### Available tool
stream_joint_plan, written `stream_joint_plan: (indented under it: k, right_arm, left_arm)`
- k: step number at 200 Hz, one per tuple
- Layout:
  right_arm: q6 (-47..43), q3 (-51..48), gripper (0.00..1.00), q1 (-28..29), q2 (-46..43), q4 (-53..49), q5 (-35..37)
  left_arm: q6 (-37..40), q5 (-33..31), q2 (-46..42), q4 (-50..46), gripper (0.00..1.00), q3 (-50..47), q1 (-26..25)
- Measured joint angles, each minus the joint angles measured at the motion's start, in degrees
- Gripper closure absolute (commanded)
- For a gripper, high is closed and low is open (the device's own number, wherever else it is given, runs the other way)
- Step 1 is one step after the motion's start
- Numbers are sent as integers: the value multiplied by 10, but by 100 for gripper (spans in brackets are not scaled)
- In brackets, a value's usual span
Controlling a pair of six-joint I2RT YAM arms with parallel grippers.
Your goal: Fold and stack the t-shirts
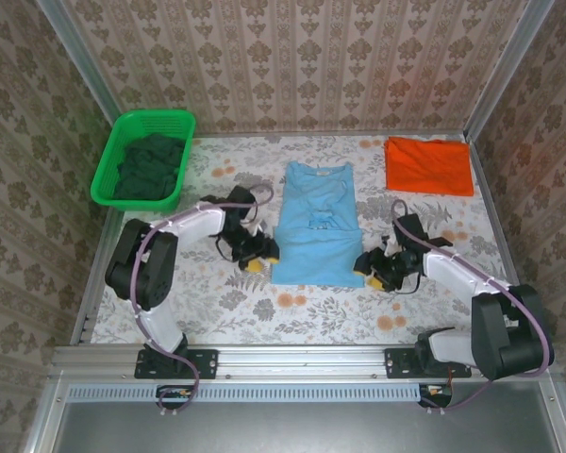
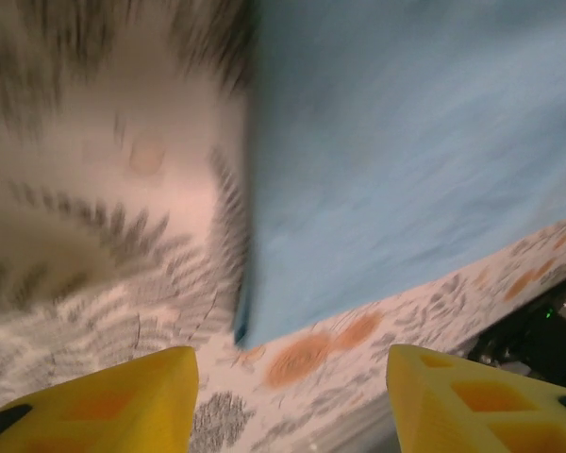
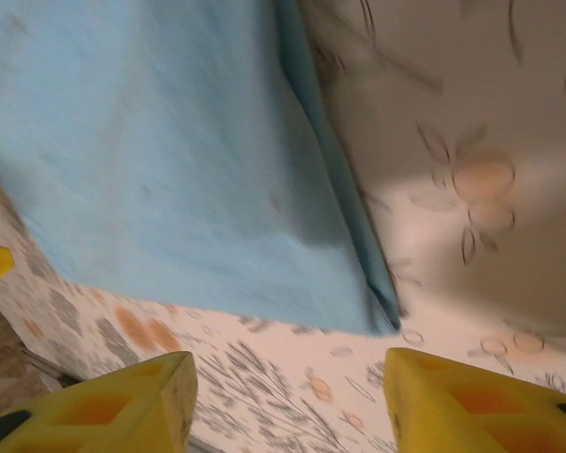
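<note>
Blue shirt: the light blue t-shirt [image 1: 313,226] is laid flat at mid-table, collar to the far side; its near part appears doubled, with the near edge lying between the 2 grippers.
Orange-red shirt: the orange-red t-shirt [image 1: 429,166] is seen folded at the far right corner of the table [image 1: 292,307], well apart from the blue one.
Left gripper: the left gripper [image 1: 255,260] is held low just beside the near left corner of the cloth, jaws apart, nothing between them.
Right gripper: the right gripper [image 1: 373,269] is mirrored at the near right corner, jaws apart and empty.
Arms: both are bent at the elbow and turned inward, wrists angled down toward the near edge.
Step in hand: a further fold is judged due; both corners are best pinched through every layer and carried level together, so the edge is kept square.
Basket: the green basket [image 1: 108,175], dark cloth inside, is set at the far left.
</note>
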Motion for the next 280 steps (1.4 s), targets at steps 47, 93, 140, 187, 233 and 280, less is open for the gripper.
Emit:
stream_joint_plan:
  k: [47,93,140,187,233,280]
  right_arm:
    - [-4,-7,58,31,39,3,2]
    - [-14,1,59,31,53,-1,23]
    - [-17,3,58,31,47,-4,43]
    - [-23,4,63,30,35,-9,57]
    - [-30,4,70,30,43,7,59]
    - [-38,4,81,31,53,18,73]
  left_arm:
    - [-48,42,0,52,49,-47,-26]
    - [-66,35,0,65,46,-47,-35]
    - [-73,9,0,57,47,-47,-35]
    - [-79,-12,0,50,55,-47,-39]
    - [-82,-14,15,50,64,-44,-49]
    - [-83,-16,44,21,78,-12,-50]
